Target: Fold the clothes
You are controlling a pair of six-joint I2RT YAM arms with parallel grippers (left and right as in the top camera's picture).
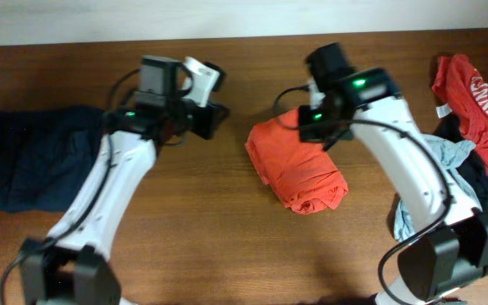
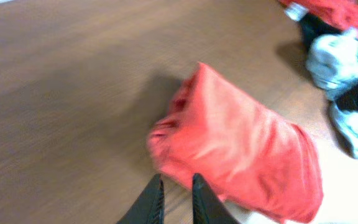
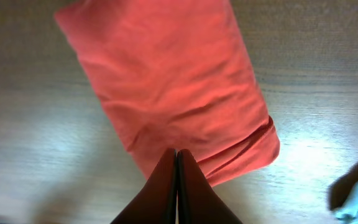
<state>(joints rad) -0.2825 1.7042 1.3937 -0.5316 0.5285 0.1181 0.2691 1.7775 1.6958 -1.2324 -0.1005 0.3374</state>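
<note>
Orange-red tee (image 1: pixel 299 165) lies folded into a bundle mid-worktop (image 1: pixel 210 229). Left fingers (image 2: pixel 151 202) hang just beside its edge, drawn nearly together with nothing between them, while right fingers (image 3: pixel 163 190) are clenched tip to tip over its border. Navy garment (image 1: pixel 32 157) lies spread at the far left, and a heap (image 1: pixel 473 110) of red, pale blue and black clothes sits at the far right.

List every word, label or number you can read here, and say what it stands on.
Red tee, white print: lettering of some kind, too small to read.
White tag by the red tee: too small and blurred to read.
Orange shirt: no text showing.
No other text can be read in any view.
</note>
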